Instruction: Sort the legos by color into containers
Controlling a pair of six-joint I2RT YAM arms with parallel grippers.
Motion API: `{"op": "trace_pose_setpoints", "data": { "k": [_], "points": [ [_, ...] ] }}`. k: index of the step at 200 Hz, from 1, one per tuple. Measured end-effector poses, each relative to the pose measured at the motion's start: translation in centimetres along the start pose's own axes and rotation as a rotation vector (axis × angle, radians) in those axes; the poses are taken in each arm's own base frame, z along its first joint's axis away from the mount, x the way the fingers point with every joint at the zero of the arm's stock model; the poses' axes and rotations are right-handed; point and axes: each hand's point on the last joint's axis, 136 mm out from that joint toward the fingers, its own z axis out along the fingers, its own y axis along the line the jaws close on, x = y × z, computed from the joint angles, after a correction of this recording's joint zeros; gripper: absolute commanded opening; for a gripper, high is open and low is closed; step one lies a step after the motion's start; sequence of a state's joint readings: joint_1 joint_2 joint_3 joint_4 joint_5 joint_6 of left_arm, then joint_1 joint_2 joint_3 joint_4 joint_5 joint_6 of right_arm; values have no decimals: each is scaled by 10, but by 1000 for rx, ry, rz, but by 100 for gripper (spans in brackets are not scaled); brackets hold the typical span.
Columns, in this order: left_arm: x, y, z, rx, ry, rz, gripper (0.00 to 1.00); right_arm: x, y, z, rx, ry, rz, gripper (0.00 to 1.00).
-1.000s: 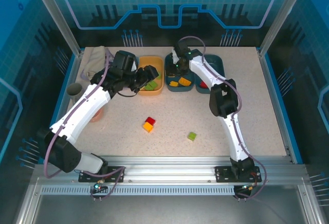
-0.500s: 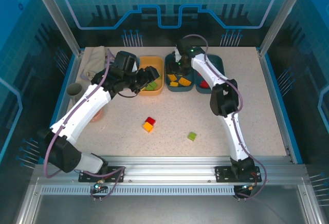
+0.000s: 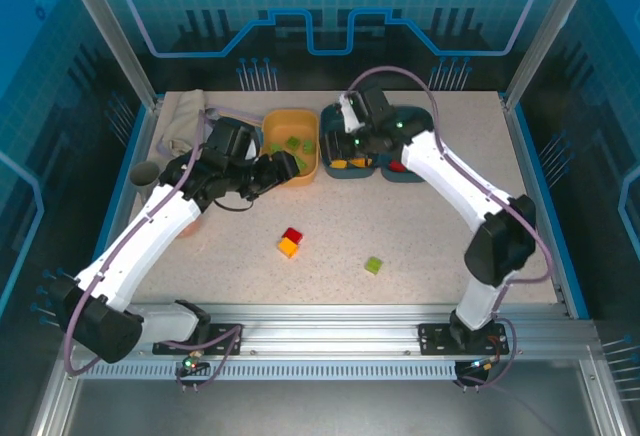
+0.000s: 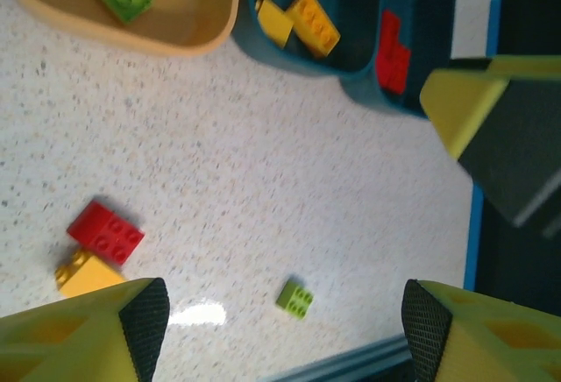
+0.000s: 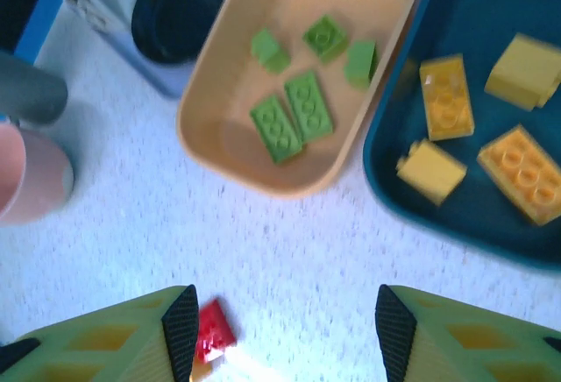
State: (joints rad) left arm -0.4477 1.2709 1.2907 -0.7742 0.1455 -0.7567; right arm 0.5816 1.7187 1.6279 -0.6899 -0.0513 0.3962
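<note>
1. We see the left gripper (image 3: 283, 167) hanging over the table (image 3: 440, 246), just in front of the orange tub (image 3: 268, 128).
2. In the left wrist view its 2 fingers (image 4: 88, 334) stand spread wide, with nothing held between them and a small green brick on the table below.
3. The right gripper (image 3: 350, 144) hangs over the middle teal tub (image 3: 331, 170), at the side nearest the orange tub.
4. In the right wrist view we see that gripper's 2 yellow-green fingertips (image 5: 114, 343) well apart too, and they pinch nothing.
5. In the orange tub we count 5 green bricks (image 5: 308, 106): 2 long ones lying side by side and 3 small ones beyond them.
6. The middle teal tub holds 4 yellow bricks (image 5: 521, 172), all lying flat on its floor.
7. The right teal tub (image 3: 408, 177) stands just beside the middle one and holds red bricks (image 4: 393, 49). We cannot tell how many, because the arm and the tub wall hide part of them.
8. 3 bricks lie loose on the table, well in front of the tubs.
9. A red brick (image 3: 292, 235) touches a yellow brick (image 3: 288, 248), with the red one on the far side.
10. A small green brick (image 3: 373, 265) lies apart from that pair, off to the right.
11. A pink bowl (image 5: 26, 176) sits on the table to the left of the orange tub.
</note>
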Motion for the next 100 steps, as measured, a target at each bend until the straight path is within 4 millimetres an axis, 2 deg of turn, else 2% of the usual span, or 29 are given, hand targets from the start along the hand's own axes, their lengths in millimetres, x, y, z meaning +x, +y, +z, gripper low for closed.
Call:
{"op": "trace_pose_setpoints", "data": {
  "k": [26,49,69,100],
  "points": [
    [31,-5,13,-15,87,84,72,58,0,-16,30,31,-30,58],
    [65,-16,34,-21,186,192,71,101,0,-56,24,1,-50,61],
    [104,-24,60,-39,290,301,69,120,6,-101,-14,-83,-63,66],
    [163,-22,100,-118,434,436,68,142,8,-170,-106,-223,-36,76]
  ]
}}
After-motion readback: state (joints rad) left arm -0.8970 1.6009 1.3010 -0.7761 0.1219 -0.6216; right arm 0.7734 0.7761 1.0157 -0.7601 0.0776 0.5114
